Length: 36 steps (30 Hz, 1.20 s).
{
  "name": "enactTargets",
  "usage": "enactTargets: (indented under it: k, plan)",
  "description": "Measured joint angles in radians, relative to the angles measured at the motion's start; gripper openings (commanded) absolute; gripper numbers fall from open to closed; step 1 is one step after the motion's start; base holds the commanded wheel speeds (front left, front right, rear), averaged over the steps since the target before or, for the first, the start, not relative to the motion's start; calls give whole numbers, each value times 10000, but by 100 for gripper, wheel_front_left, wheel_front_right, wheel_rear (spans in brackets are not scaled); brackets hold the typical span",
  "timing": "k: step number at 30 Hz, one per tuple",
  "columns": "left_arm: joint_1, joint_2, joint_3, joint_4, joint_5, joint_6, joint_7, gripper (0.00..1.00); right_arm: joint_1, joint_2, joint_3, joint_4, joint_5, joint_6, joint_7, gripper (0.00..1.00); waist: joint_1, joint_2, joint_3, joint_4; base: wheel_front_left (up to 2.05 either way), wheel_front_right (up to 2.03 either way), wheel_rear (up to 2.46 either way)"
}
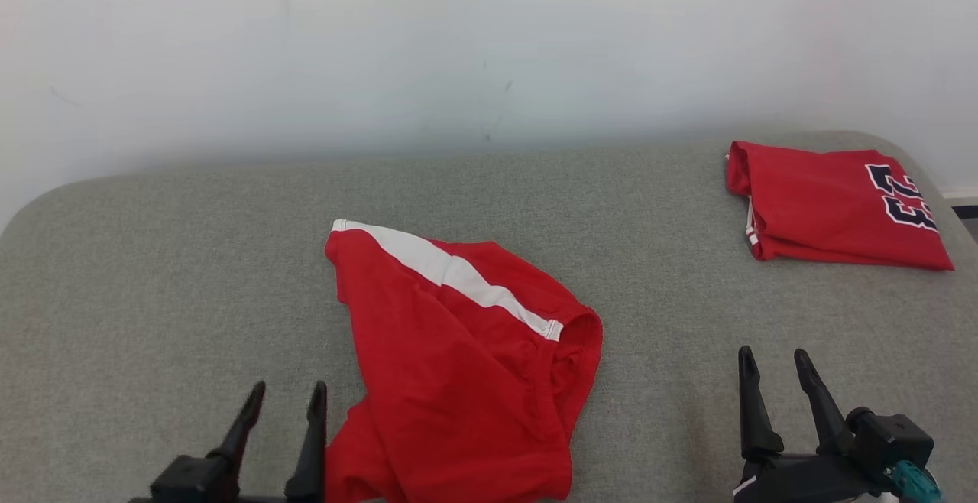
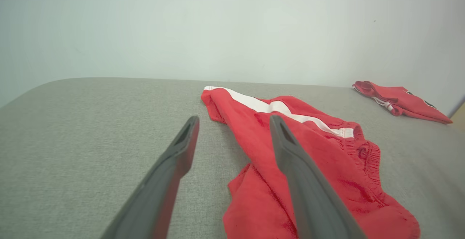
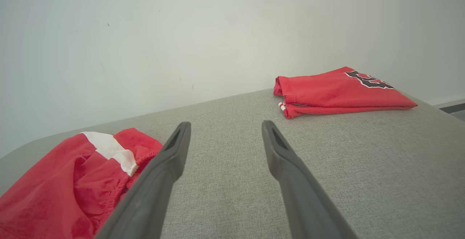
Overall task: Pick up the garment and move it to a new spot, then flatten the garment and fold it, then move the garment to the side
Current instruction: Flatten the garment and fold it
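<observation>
The garment (image 1: pixel 458 358) is a pair of red shorts with a white side stripe, lying rumpled on the grey padded surface just left of centre. It also shows in the left wrist view (image 2: pixel 308 159) and at the lower left of the right wrist view (image 3: pixel 72 184). My left gripper (image 1: pixel 286 396) stands open at the garment's near left edge, nothing between its fingers. My right gripper (image 1: pixel 775 361) is open over bare surface well to the garment's right.
A folded red jersey (image 1: pixel 833 205) with dark numbers lies at the far right corner of the grey surface (image 1: pixel 153 274); it also shows in the right wrist view (image 3: pixel 338 92). A pale wall rises right behind the surface's far edge.
</observation>
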Motion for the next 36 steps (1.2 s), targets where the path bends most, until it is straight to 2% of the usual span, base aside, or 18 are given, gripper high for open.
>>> enactTargets:
  k: [6, 11, 13, 15, 18, 21, 24, 30, 34, 36]
  plan:
    - [56, 399, 972, -1012, 257, 477, -92, 100, 37, -4, 63, -123, -19, 0, 113, 100, 0, 0, -93, 108, 0, 0, 0]
    - [332, 968, 1655, -1517, 903, 767, -107, 100, 106, 6, 318, -153, -4, 0, 215, 100, 0, 0, -120, 244, 0, 0, 0]
    - [525, 1271, 1822, -1615, 1246, 738, -119, 100, 121, -4, 385, -130, 12, 0, 265, 100, 0, 0, -115, 290, 0, 0, 0]
    - [729, 1292, 2182, -1766, 1256, 688, -119, 100, 133, -8, 585, -88, 82, 0, 332, 100, 0, 0, -103, 337, 0, 0, 0]
    - [1049, 1103, 2844, -1914, 1193, 497, -127, 100, 177, 2, 1081, 69, 270, 0, 566, 100, 1, 0, -77, 403, 0, 0, 0]
    - [1328, 587, 3632, -2031, 1154, 288, -128, 100, 200, -2, 1615, 274, 445, 0, 825, 100, 1, 0, -45, 477, 0, 0, 0]
    - [1572, 4, 4107, -1870, 1229, -153, -128, 100, 189, -2, 2197, 568, 623, 0, 1200, 100, 0, 0, -19, 575, 0, 0, 0]
    - [1697, -786, 4451, -1126, 1843, -1072, -128, 100, -140, 0, 3101, 1229, 918, 0, 1977, 100, 1, 0, 8, 780, 0, 0, 0]
    - [1691, -961, 4554, -606, 2222, -1597, -128, 100, -467, -4, 3524, 1662, 1032, 0, 2307, 100, 1, 0, -4, 910, 0, 0, 0]
    - [1669, -1016, 4621, -351, 2449, -1705, -128, 100, -562, -12, 3622, 1962, 1066, 0, 2462, 100, 2, 0, -6, 983, 0, 0, 0]
